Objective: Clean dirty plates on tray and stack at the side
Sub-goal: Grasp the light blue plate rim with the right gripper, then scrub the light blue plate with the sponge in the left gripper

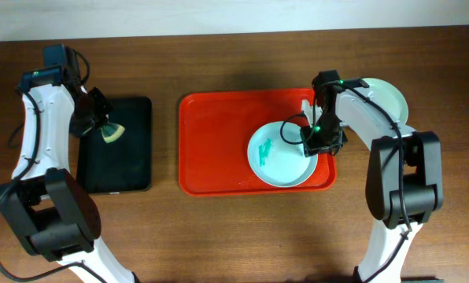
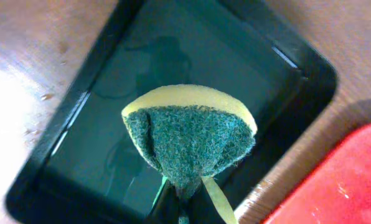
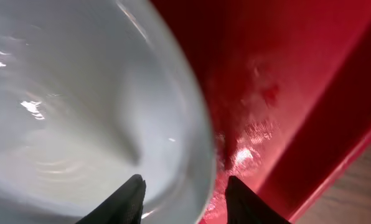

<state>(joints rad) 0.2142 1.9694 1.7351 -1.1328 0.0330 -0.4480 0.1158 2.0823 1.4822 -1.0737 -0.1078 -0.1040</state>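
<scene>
The blue plate [image 1: 286, 161] lies in the right end of the red tray [image 1: 219, 141], and it has green-blue smears [image 1: 266, 149] on its left half. The right fingers [image 1: 323, 141] are at the plate's right edge. In the right wrist view they are spread apart, one on each side of the rim [image 3: 201, 155]. One finger is over the inside of the plate and the other is over the red tray. A thin bit of red shows between the outer finger and the rim, so they do not look squeezed onto it yet. The left fingers [image 1: 99, 124] are pressed together on a folded sponge [image 1: 111, 134], with the green rough side facing out. They hold it above the black tray [image 1: 128, 165], well apart from the plate. So the right arm is much nearer to the plate. The sponge has to go to the right, across most of the red tray, to reach it. The dirty side of the plate faces the sponge, and the right fingers are on the far side, out of its way. The plate is round, so it does not matter which way it is turned. Another pale plate [image 1: 388, 98] sits on the worktop [image 1: 219, 236] just past the tray's right end, partly hidden behind the right arm. I think that is where the clean ones get stacked
</scene>
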